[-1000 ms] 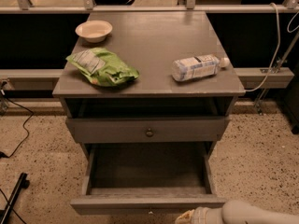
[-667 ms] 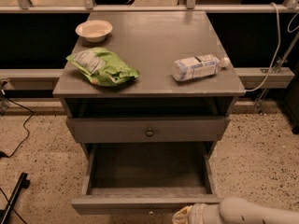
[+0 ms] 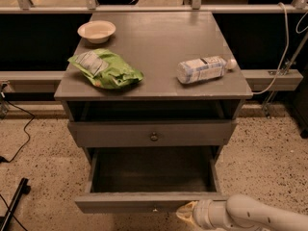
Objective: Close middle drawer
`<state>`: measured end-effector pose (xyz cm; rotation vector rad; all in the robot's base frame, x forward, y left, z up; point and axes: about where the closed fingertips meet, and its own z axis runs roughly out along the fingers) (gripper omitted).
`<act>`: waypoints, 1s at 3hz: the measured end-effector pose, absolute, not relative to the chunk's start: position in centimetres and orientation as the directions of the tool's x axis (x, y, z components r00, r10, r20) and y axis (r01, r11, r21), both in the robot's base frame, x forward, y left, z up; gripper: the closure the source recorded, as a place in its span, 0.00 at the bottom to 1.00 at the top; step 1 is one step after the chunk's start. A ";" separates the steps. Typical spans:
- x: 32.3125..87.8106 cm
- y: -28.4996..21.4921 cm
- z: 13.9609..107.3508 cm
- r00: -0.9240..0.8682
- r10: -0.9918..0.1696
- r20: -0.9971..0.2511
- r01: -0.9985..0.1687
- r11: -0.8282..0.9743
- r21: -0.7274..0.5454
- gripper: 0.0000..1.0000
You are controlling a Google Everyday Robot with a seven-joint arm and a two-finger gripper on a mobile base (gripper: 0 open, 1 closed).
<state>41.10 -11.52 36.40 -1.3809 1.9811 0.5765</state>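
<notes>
The middle drawer (image 3: 144, 202) is pulled far out of the grey cabinet, showing its deep, empty box and a slim front panel with a tiny knob (image 3: 155, 209). My gripper (image 3: 186, 211) is at the bottom right, at the end of the white arm (image 3: 250, 214). It is right at the lower right part of that front panel. Above, a taller drawer front with a bigger knob (image 3: 154, 136) sticks out only slightly.
On the cabinet top (image 3: 159, 47) lie a white bowl (image 3: 96, 31), a green chip bag (image 3: 106, 70) and a plastic bottle on its side (image 3: 204, 69). Cables (image 3: 14, 143) and a black bar (image 3: 12, 206) are on the speckled floor at left. A rail runs behind.
My gripper has moved forward, onto the middle drawer's front panel. The drawer front seems to sit slightly farther in than before.
</notes>
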 end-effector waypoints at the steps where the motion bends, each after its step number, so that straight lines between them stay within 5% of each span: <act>1: 41.1 -11.5 36.4 -0.237 -0.653 -0.720 -0.937 0.349 -0.009 1.00; 3: 44.5 -11.7 35.8 -0.076 -0.628 -0.774 -0.920 0.343 -0.189 1.00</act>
